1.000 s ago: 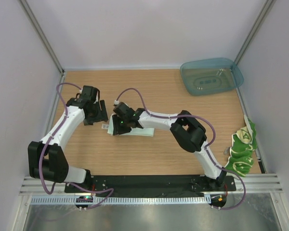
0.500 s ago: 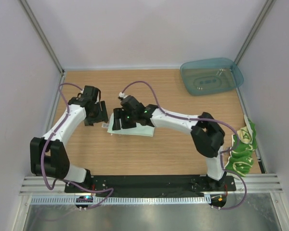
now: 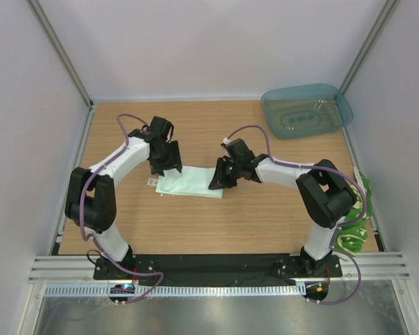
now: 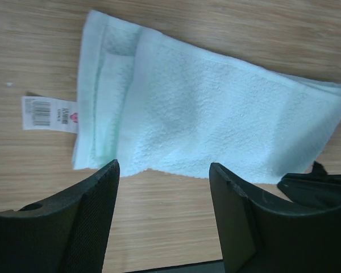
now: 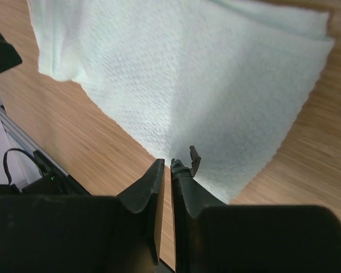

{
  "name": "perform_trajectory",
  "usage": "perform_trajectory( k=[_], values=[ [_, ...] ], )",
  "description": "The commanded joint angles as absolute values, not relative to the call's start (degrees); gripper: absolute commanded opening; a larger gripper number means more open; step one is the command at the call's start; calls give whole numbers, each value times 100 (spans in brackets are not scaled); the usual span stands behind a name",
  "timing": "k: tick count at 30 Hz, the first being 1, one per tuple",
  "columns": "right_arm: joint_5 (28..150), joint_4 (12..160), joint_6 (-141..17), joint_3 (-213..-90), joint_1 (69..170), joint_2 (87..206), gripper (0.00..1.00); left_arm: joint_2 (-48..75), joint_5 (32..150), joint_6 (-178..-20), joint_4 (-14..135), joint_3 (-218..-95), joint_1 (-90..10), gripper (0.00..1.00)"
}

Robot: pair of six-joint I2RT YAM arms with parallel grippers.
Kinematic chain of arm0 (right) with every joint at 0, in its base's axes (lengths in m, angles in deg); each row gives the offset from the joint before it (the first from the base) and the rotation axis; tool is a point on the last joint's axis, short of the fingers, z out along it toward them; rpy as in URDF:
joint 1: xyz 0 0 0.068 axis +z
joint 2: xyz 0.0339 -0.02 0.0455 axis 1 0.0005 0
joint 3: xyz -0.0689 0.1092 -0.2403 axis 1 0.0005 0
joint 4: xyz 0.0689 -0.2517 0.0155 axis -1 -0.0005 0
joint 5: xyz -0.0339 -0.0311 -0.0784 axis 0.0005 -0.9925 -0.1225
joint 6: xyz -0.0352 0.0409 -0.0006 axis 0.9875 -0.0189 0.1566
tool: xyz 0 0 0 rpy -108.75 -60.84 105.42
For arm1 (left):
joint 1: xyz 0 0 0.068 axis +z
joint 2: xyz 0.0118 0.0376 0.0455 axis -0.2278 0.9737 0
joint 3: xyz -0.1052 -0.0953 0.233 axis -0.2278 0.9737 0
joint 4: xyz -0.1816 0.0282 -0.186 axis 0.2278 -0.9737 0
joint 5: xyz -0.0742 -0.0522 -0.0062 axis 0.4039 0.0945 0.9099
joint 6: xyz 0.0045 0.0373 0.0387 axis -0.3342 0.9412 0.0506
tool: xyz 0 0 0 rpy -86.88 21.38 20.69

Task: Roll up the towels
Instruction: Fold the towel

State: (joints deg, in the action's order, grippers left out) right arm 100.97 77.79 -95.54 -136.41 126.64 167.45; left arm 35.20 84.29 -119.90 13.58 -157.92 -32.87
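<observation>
Wooden table (image 3: 265, 216), teal tray (image 3: 341, 112) back right, mint towel (image 3: 193, 183) centre

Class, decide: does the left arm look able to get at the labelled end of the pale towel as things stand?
Probably yes: the left gripper hovers open close over that end of the pale towel, with nothing between them.

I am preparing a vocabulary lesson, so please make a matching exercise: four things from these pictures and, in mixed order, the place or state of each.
Things:
1. mint towel
2. patterned towel
3. teal tray
4. left claw

Places or states:
A. far right corner of the table
B. open, over one end of a towel
C. middle of the table, folded flat
D. right edge of the table, crumpled

Pairs: 1-C, 2-D, 3-A, 4-B
</observation>
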Motion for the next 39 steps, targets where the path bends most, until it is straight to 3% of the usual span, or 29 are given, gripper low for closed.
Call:
perform_trajectory(
  k=[1, 13, 24, 33, 39],
  values=[
    [10921, 8425, -9615, -13451, 12592, 16927, 15, 3796, 9028, -12380, 1807, -15787, -3312, 65],
    [11247, 8646, -9651, -12440, 11924, 16927, 15, 4446, 8494, -12328, 2265, -15153, -3215, 63],
    [11484, 8417, -9361, -12404, 11739, 16726, 15, 4439, 7921, -12187, 2116, -15223, -3215, 63],
    [12389, 8320, -9457, -13422, 11748, 16189, 17, 3991, 7131, -11941, 1176, -16155, -3830, 66],
    [12487, 8811, -9888, -14125, 11713, 16820, 15, 3578, 7173, -11976, 1034, -16235, -3971, 66]
  ],
)
